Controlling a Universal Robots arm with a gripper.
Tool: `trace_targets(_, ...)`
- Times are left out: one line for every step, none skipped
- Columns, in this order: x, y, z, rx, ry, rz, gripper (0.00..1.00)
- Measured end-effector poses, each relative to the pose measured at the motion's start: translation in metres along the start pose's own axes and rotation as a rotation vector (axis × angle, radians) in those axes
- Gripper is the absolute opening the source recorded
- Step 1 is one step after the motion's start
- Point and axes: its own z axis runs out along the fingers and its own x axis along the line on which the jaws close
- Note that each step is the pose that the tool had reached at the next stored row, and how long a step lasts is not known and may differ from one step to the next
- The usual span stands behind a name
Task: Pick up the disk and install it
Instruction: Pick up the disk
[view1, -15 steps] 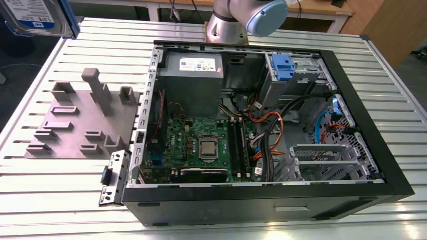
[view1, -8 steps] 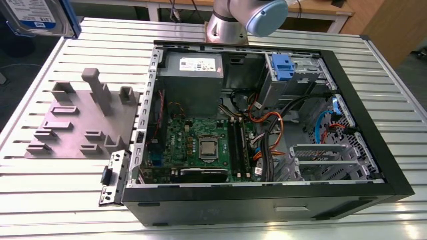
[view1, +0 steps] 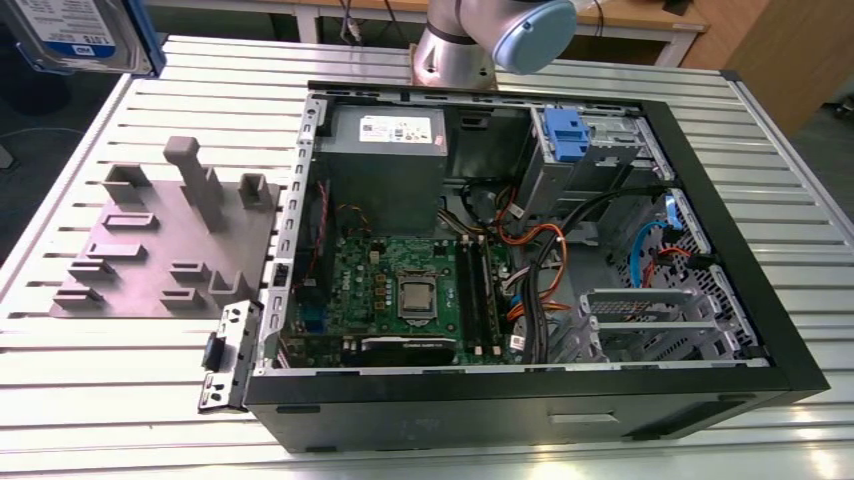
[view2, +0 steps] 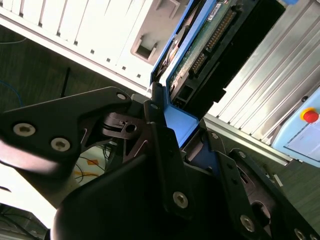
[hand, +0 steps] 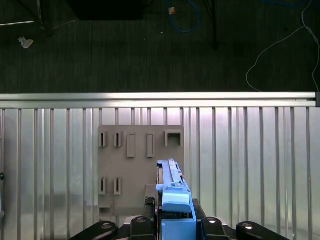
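Fingers clamp the blue frame of the disk, high at the exterior view's far left, above the grey holder and well apart from the open computer case. The risk: gripped at one end, it could swivel or slip and snag cables. Its long axis hangs down toward the desk, label facing sideways.

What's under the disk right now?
In the first wrist view, a grey slotted plate lies below the disk, on the slatted table. The disk and the pincer shut on it cover part of the plate.
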Motion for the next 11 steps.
trace_targets(0.0,-0.0003,0.0,-0.0001,0.0001,0.0,0.36)
trace_targets(0.0,-0.0007,-0.0001,-0.0001,0.0001,0.0,0.36)
trace_targets(0.0,-0.001,-0.0001,-0.0001,0.0001,0.0,0.36)
trace_targets(0.0,-0.0013,0.0,-0.0001,0.0,0.0,0.36)
trace_targets(0.0,-0.0016,-0.0001,-0.0001,0.0,0.0,0.36)
trace_targets(0.0,-0.0019,-0.0001,-0.0001,0.0001,0.0,0.36)
trace_targets(0.0,-0.0022,0.0,-0.0001,0.0,0.0,0.36)
trace_targets(-0.0001,-0.0026,-0.0001,-0.0002,0.0001,0.0,0.36)
trace_targets(-0.0001,-0.003,-0.0001,-0.0001,0.0001,0.0,0.36)
trace_targets(-0.0001,-0.0033,-0.0001,-0.0001,0.0,0.0,0.36)
trace_targets(-0.0001,-0.0037,-0.0001,-0.0001,0.0,0.0,0.36)
